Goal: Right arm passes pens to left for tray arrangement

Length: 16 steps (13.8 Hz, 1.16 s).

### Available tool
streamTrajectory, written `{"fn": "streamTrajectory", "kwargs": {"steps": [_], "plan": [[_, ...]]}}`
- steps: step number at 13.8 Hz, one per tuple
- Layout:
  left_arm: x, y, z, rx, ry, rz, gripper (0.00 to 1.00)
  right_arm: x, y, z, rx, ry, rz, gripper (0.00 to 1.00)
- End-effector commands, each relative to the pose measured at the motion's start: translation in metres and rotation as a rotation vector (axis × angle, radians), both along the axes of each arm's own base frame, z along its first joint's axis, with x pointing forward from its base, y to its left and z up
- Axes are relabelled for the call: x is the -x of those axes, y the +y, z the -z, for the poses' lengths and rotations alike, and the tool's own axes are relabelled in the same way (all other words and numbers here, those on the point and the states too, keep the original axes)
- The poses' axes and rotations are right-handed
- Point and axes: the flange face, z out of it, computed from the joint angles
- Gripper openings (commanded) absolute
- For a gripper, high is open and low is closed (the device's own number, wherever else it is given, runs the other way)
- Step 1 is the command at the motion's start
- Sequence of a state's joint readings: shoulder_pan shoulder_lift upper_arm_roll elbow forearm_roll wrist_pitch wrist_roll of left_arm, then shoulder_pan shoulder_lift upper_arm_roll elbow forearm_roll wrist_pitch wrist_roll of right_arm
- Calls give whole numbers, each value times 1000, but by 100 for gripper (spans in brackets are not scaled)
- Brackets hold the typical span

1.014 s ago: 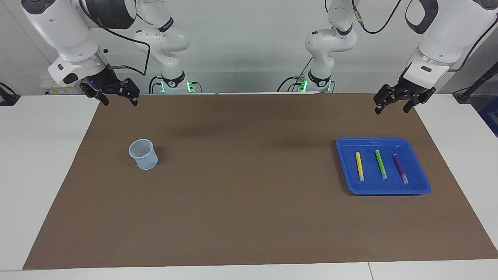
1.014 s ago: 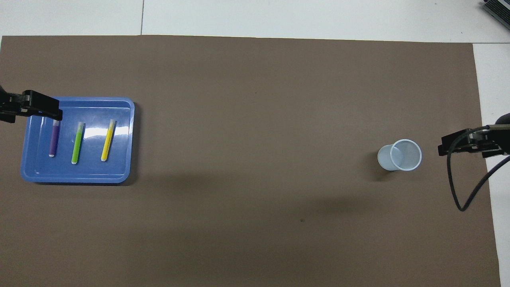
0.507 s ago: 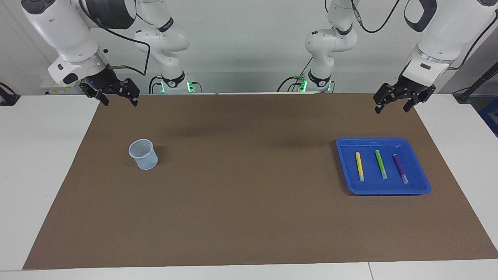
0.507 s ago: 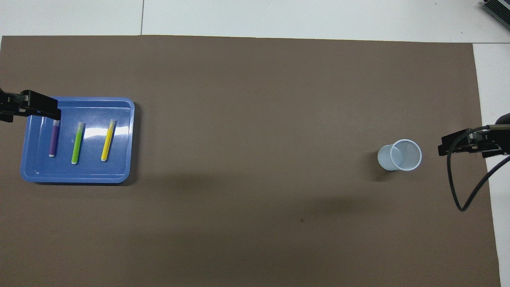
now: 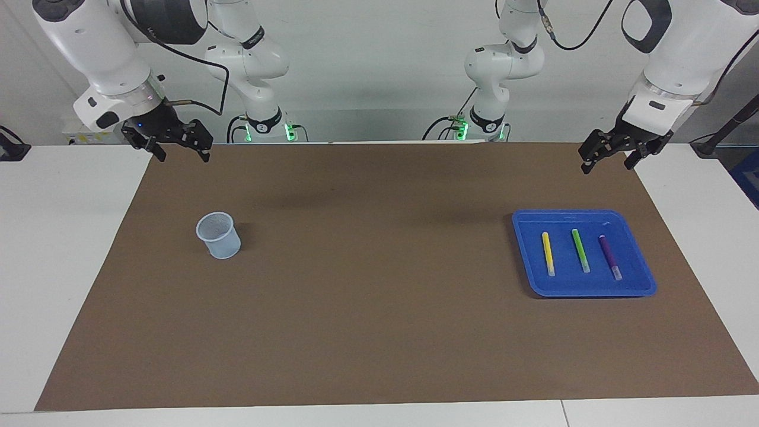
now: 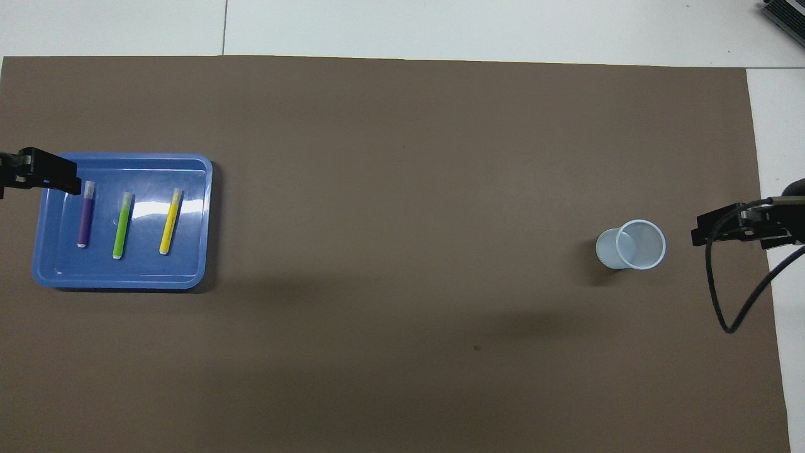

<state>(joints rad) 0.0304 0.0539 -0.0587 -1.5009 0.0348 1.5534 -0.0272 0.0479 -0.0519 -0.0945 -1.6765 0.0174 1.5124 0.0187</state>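
Already the three pens lay in the blue tray (image 5: 643, 284), side by side w/ gaps between, none touching: yellow pen (image 5: 548, 253) on the side toward the cup, green pen (image 5: 580, 250) in the middle, purple pen (image 5: 609, 257) at the tray's side away from the cup. All pointed roughly the same way, whitish ends toward the tray's edge farther from the robots.

What changed over the last sec: the left gripper (image 5: 608, 162) drew off from the tray, slightly outward toward the mat's (image 5: 367, 332) corner at its own end; in the overhead view it cleared the purple pen's tip, which it had overlapped. It hung empty, jaws wide, high up by the tray. The right gripper (image 5: 181, 153) hadn't moved, waiting empty w/ jaws wide high up beside the translucent cup (image 5: 219, 235), which stood upright and looked empty, well apart from the tray.

Judged from this, arrangement looked done; the left arm's retreat read as heading to rest, w/ nothing left to pass.
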Motion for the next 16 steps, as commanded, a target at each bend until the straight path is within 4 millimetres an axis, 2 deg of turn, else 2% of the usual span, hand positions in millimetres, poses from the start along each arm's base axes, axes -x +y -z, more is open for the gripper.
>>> {"fn": "streamTrajectory", "kwargs": {"steps": [1, 16], "plan": [[11, -1, -1, -23, 0, 11, 100, -3, -1, 0, -15, -9, 8, 100], [9, -4, 0, 42, -11, 12, 100, -3, -1, 0, -15, -9, 8, 100]]}}
